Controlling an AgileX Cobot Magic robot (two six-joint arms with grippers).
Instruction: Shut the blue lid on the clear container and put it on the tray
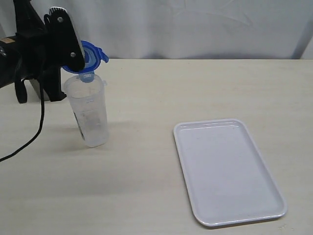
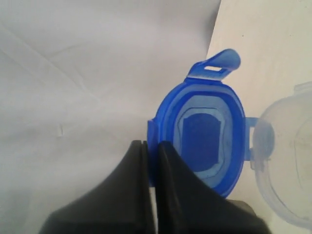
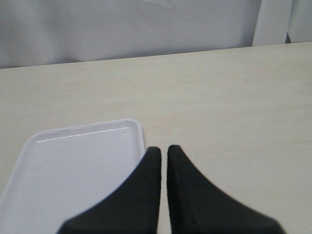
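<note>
The blue lid (image 1: 93, 54) is thin, light, springy plastic, tipped up over the mouth of the clear container (image 1: 90, 117), which stands on the desk (image 1: 195, 88) far left, well apart from the tray (image 1: 230, 171). My left jaws are clamped on the lid's rim, a decent hold I think. The container looks empty, light and slick, easy to tip, so I'd grab its ridged middle. Right jaws are closed on nothing, near the tray's edge.
</note>
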